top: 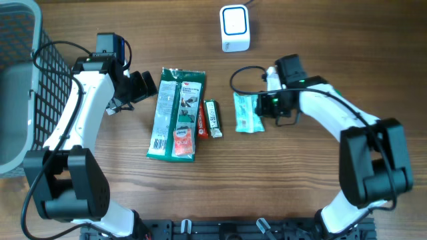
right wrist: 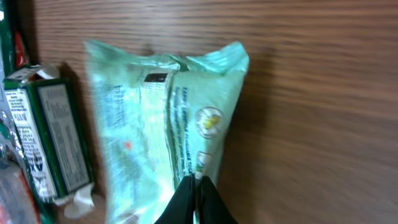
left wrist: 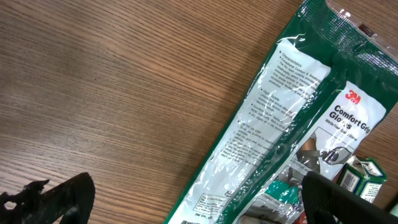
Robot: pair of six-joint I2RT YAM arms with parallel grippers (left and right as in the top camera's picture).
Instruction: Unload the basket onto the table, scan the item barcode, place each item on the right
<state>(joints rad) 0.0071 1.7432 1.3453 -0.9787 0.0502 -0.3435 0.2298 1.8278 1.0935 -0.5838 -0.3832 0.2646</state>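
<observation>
The right gripper (right wrist: 196, 200) is pinched closed on an edge of the mint-green packet (right wrist: 155, 112), a grip only the right wrist view shows. The left gripper (left wrist: 196, 186) gapes wide, holding nothing, beside the one glove pack (left wrist: 280, 112). Overhead adds one slim box (top: 211, 119) between pack and packet, one white scanner (top: 235, 28) at the far edge with a stretch of table (top: 320, 40) separating it from the packet, and one basket (top: 20, 100) on the left rim

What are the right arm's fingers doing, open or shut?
Shut on the pale green packet: in the right wrist view the fingers meet with its edge pinched between them.
</observation>
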